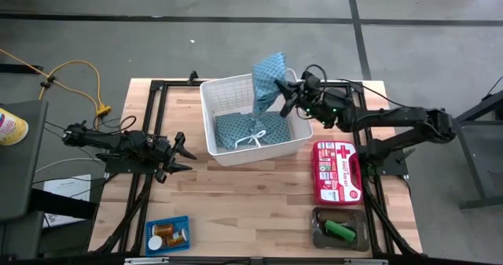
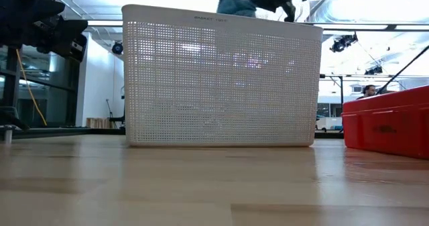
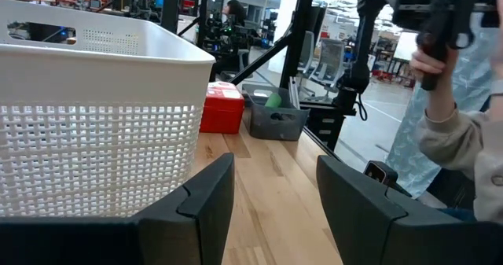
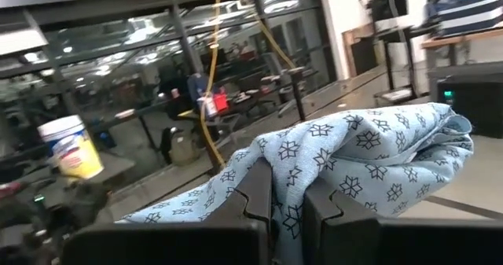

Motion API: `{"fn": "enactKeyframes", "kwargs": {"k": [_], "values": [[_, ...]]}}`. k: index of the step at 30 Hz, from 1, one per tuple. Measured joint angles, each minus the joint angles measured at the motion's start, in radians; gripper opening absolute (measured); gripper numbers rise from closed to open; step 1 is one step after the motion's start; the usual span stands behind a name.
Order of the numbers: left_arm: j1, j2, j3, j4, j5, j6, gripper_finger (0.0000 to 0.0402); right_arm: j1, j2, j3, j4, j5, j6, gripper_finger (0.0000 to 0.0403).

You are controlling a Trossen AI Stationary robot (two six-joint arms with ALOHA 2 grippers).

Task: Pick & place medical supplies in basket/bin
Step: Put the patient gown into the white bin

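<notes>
**Lowering second cloth toward basket**

Holding a teal patterned cloth point(image 1: 269, 78) above the far right corner of the white basket point(image 1: 211, 108), right gripper point(image 1: 288, 98) fingers clamped on the fabric, the pinch plain in the right wrist view point(image 4: 284, 188). Already inside: another teal cloth point(image 1: 247, 129) lying on the basket floor. Judged partly done; left to move appear to be orange pill bottles point(image 1: 170, 233) in the blue tray point(image 1: 182, 220) at the counter's near left corner and a green oblong piece point(image 1: 340, 231) in the grey tray point(image 1: 317, 215) near right. Waiting left of the basket, left gripper point(image 1: 181, 156), fingers apart point(image 3: 206, 194). Seen from above only: basket contents; hidden behind the lattice wall point(image 2: 221, 85) at counter level. Red first-aid case point(image 1: 337, 171) beside the basket.
</notes>
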Motion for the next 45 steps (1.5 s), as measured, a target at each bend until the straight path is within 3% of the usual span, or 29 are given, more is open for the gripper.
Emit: {"fn": "enactKeyframes", "kwargs": {"k": [9, 17, 45], "values": [[0.0, 0.0, 0.0, 0.0, 0.0, 0.0, 0.0175, 0.093, 0.123, 0.077, 0.002, -0.01, -0.014, 0.0011], [0.0, 0.0, 0.0, 0.0, 0.0, 0.0, 0.0175, 0.109, 0.202, 0.077, -0.071, 0.003, 0.132, 0.0011], [0.0, 0.0, 0.0, 0.0, 0.0, 0.0, 0.0175, 0.11, 0.206, 0.076, -0.11, 0.002, 0.176, 0.0011]]}}
